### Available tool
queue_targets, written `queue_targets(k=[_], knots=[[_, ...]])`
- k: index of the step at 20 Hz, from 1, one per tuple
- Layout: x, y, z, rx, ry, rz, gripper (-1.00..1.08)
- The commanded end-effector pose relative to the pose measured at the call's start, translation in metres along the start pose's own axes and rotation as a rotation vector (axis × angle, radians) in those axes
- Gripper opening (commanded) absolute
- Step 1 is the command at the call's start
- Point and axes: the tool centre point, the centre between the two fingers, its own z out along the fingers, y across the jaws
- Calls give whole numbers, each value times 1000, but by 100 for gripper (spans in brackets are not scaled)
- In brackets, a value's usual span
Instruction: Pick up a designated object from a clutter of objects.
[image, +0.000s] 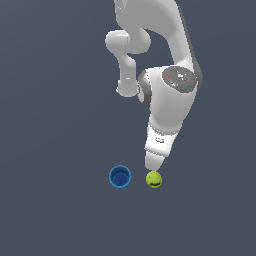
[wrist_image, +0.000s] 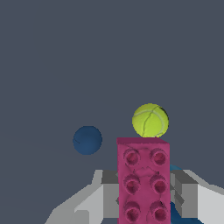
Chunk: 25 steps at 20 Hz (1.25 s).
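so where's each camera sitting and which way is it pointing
Exterior view: sits high, off the arm, looking steeply down on the floor; it shows the white arm, the blue cup and the yellow-green ball.
Wrist view: rides on the wrist, looking along the gripper; grey fingers flank the pink brick, with the dark blue ball beyond.
Shared: the yellow-green ball shows in both; the blue sliver by the brick may be the cup.

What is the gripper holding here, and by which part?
The pink brick, clamped between the gripper fingers by its long side faces, studs facing the wrist camera.
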Motion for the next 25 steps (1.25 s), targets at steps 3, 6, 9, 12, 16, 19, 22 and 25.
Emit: queue_targets(k=[3,6,9,12,16,19,22,25], knots=[[-21,11,-51,3,0,0,-100],[-34,19,-82,4,-1,0,-100],[-45,26,-111,5,-1,1,-100],[-54,32,-133,6,-2,1,-100],[-63,39,-156,7,-4,2,-100],[-67,43,-167,7,-4,2,-100],[-70,45,-173,7,-5,3,-100],[-71,46,-175,7,-5,3,-100]])
